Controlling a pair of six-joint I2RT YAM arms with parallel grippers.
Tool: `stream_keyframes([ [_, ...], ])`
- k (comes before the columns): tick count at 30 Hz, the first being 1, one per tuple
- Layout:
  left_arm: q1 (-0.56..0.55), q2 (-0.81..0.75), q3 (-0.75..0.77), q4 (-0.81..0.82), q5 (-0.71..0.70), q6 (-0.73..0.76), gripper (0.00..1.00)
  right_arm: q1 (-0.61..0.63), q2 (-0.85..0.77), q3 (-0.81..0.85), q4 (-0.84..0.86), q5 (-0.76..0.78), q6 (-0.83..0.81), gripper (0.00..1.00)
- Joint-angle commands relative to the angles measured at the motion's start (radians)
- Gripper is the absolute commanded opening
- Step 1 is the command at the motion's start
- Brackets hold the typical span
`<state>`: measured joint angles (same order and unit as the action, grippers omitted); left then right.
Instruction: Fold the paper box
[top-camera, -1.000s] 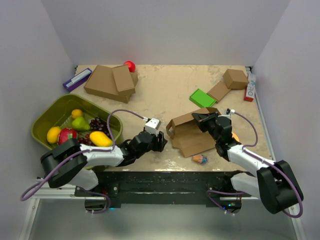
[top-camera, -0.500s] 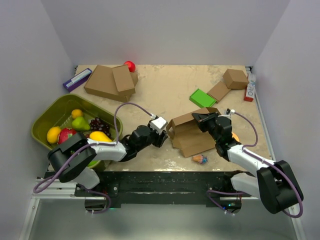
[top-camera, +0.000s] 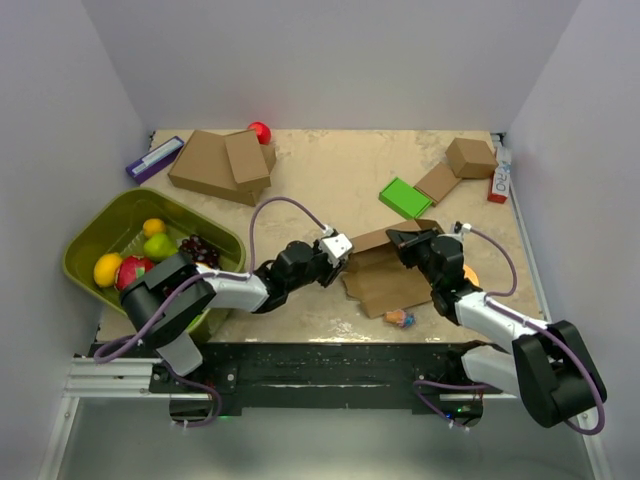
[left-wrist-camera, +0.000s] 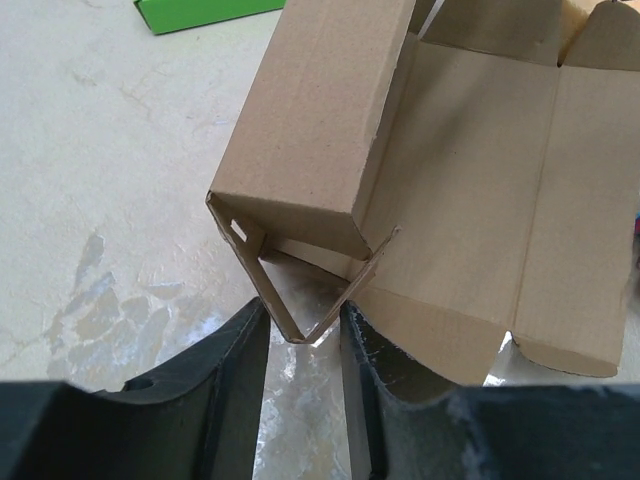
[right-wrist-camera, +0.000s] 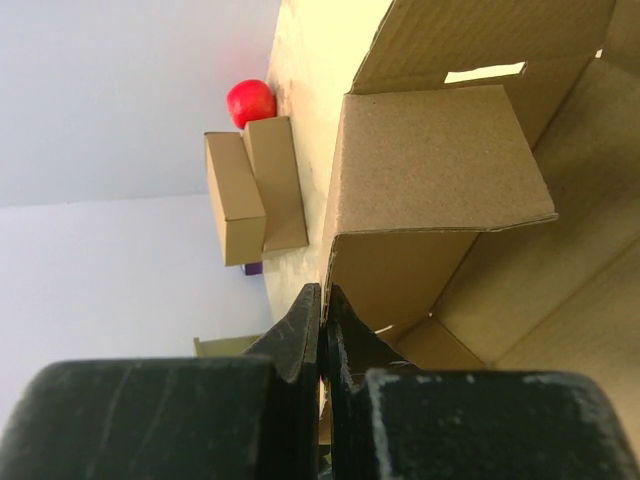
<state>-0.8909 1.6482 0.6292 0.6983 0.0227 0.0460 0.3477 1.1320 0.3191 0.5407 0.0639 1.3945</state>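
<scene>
The paper box lies partly folded on the table's near middle, brown, its lid side raised. My left gripper is at its left end. In the left wrist view two flaps of the box meet in a V whose tip sits between my left gripper fingers; the jaws stand part open, table showing in the gap, the flaps brushing the fingertips. My right gripper is shut on the box's far wall. In the right wrist view the cardboard edge runs into the pinched right gripper.
A green tray of fruit sits at the left. Stacked brown boxes and a red ball are at the back left, a green flat block and a small brown box back right. A small colourful object lies by the front edge.
My left arm has moved slightly right to the box's left end, and its jaws have narrowed around the flap corner. The right gripper has kept its hold.
</scene>
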Motion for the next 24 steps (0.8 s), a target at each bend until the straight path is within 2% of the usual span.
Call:
stream_keyframes([
  [1,0.004,0.019,0.041,0.092,0.046,0.019,0.37,0.004,0.011,-0.029,0.028,0.025,-0.008,0.0],
  [11,0.0,0.056,0.043,0.136,0.088,-0.038,0.36,0.004,0.011,-0.072,0.028,0.036,-0.02,0.0],
  [20,-0.049,0.096,0.044,0.187,0.026,-0.136,0.36,0.005,0.002,-0.107,0.027,0.048,-0.019,0.0],
  [24,-0.071,0.12,0.072,0.176,-0.048,-0.19,0.37,0.005,0.005,-0.104,0.028,0.045,-0.02,0.0],
])
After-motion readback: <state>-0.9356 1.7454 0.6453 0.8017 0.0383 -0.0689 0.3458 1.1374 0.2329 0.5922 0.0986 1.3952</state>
